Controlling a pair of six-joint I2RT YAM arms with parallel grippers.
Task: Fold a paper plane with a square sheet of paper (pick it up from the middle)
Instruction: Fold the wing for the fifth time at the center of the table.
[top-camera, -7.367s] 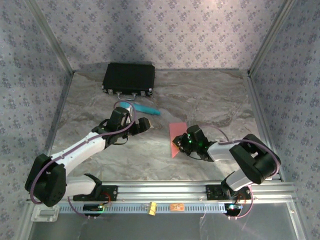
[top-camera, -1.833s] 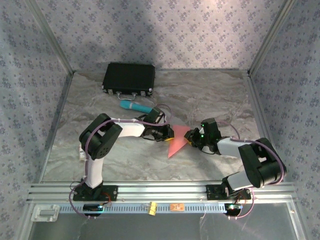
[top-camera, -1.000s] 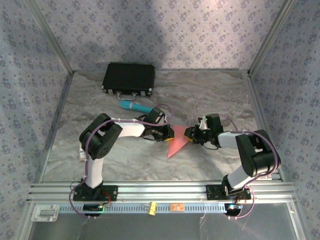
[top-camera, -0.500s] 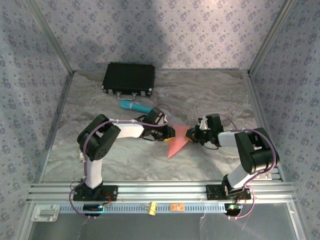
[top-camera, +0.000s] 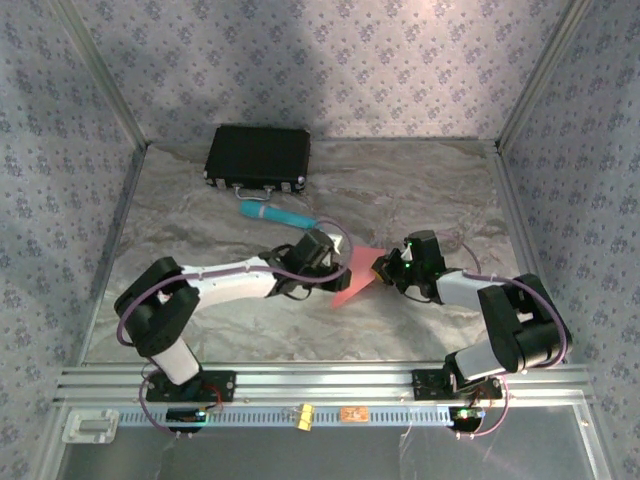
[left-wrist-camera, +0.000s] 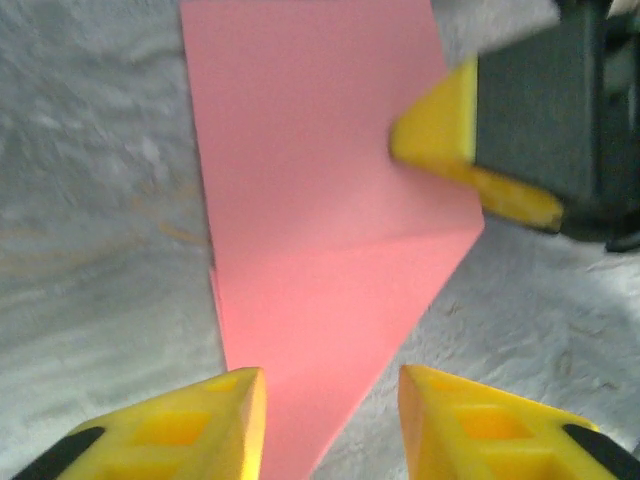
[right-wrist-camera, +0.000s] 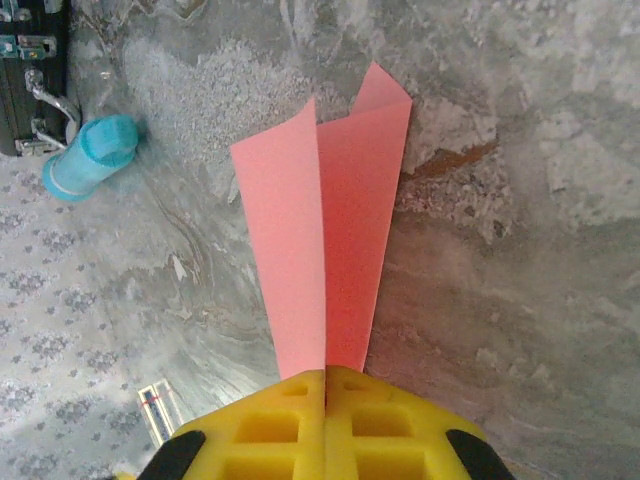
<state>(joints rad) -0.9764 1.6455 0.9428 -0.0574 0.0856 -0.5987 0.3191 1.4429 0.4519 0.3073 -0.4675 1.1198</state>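
The right gripper (right-wrist-camera: 325, 385) is clamped tight on the right corner of the square sheet of paper (right-wrist-camera: 320, 220), with 2 folded pink layers pinched between its yellow fingers. The left gripper (left-wrist-camera: 330, 430) stands parted and grips nothing, its fingers straddling the sheet's left tip at mid-table (top-camera: 420, 195). A teal cylinder (top-camera: 278, 214) lies farther left, near the black case (top-camera: 258, 157).

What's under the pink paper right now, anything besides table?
Marble table borders the pink paper on the sides that show, with nothing sticking out. The patch directly beneath is covered. The right gripper is shut on its edge.
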